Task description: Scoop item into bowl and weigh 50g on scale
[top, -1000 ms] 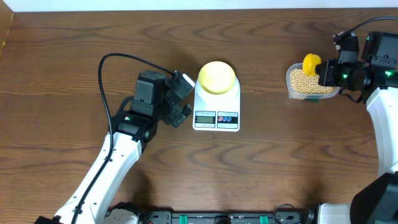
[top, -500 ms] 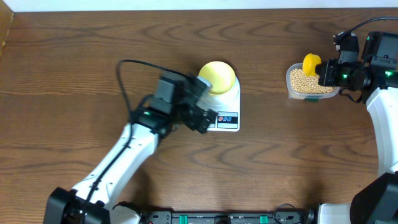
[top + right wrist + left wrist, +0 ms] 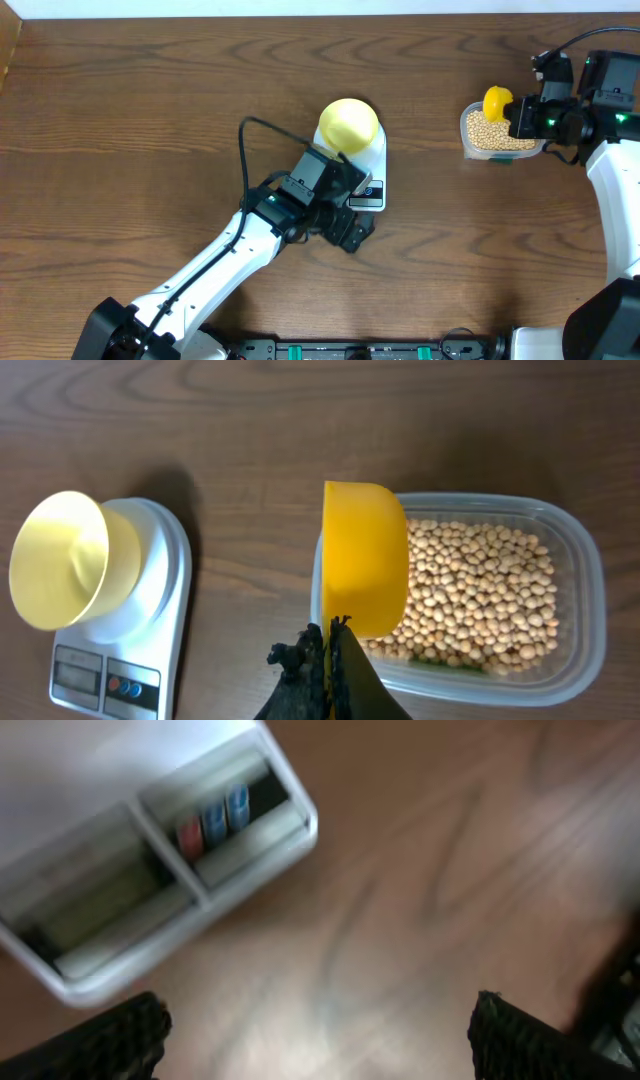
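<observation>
The left gripper (image 3: 318,1020) is seen with its jaws spread wide and nothing between them. It is held low over bare table (image 3: 150,100), just past the front edge of the scale (image 3: 150,870). In the left wrist view the scale fills the upper left of the frame. Its coloured buttons (image 3: 213,820) and blurred display (image 3: 90,910) lie close above the fingertips.

The right gripper (image 3: 325,665) is clamped shut on the handle of the yellow scoop (image 3: 365,555). The scoop is held over the left end of the clear container (image 3: 590,610) at the right of the frame. Whether it is loaded cannot be told, since only its outer side is shown. The beans (image 3: 480,590) are all seen in that container. The bowl (image 3: 348,122) sits on the scale's platform at centre frame and appears empty.

Several faults are to be feared. The scale could be nudged, or a wrong button pressed, if the open left fingers are lowered carelessly, and the reading would then be spoiled. Beans could be scattered over the table while the scoop is carried across the wide gap to the bowl. The target could also be overshot by a full pour.
</observation>
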`<state>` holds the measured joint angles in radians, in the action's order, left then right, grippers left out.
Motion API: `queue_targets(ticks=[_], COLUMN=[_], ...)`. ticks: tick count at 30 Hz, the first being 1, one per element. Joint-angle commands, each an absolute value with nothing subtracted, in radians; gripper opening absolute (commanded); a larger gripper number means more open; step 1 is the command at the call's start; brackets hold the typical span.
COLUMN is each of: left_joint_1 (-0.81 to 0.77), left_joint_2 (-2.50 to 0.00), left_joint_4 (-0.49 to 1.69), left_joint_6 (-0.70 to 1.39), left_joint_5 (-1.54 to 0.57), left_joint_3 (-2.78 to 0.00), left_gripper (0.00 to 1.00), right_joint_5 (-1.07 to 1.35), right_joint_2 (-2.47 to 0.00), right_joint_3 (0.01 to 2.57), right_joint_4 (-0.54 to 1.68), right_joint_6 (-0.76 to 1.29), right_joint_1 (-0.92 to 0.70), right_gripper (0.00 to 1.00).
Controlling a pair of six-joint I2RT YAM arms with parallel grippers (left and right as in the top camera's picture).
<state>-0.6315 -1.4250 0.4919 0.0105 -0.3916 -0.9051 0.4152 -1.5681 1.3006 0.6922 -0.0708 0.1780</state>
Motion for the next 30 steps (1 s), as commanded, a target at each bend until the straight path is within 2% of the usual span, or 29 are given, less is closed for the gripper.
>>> queue_targets(ticks=[1,6,7,8,9,10,14,19,30], left_joint_1=[-0.634,-0.635,-0.635,-0.635,-0.634,-0.633,-0.634,-0.634,-0.635], left_joint_2=[-1.420,-1.420,-1.420,-1.420,-1.420,-1.420,-1.426,-1.464,-1.613], left_joint_4=[0.520,0.520,0.521,0.519,0.511,0.492,0.336,0.157,0.099], left_joint_6=[0.084,0.083,0.079,0.070,0.059,0.054,0.054,0.008,-0.053], left_joint_5=[-0.407,-0.419,-0.419,-0.418,-0.406,-0.369,-0.210,-0.181,-0.113], left_joint_3=[-0.914,-0.914,-0.914,-0.914,-0.914,-0.913,-0.912,-0.912,-0.912], left_gripper=[0.97,0.98,0.78,0.38,0.12,0.08,0.08,0.08,0.08], right_joint_5=[0.429,0.429,0.429,0.429,0.429,0.429,0.429,0.425,0.425], right_joint_2=[-1.558,-1.558,-1.558,-1.558,-1.558,-1.558,-1.558,-1.558,-1.558], right_joint_3=[1.318,1.318,1.318,1.318,1.318,1.318,1.318,1.318,1.318], right_joint_4=[0.693,0.692,0.692,0.692,0.691,0.691,0.692,0.693,0.692], right_joint_6=[-0.087,-0.088,-0.088,-0.088,-0.088,-0.087,-0.087,-0.087,-0.088], right_joint_1=[0.157,0.141,0.139,0.138,0.136,0.136,0.134,0.133,0.123], right_gripper=[0.01,0.01,0.01,0.01,0.01,0.01,0.01,0.01,0.01])
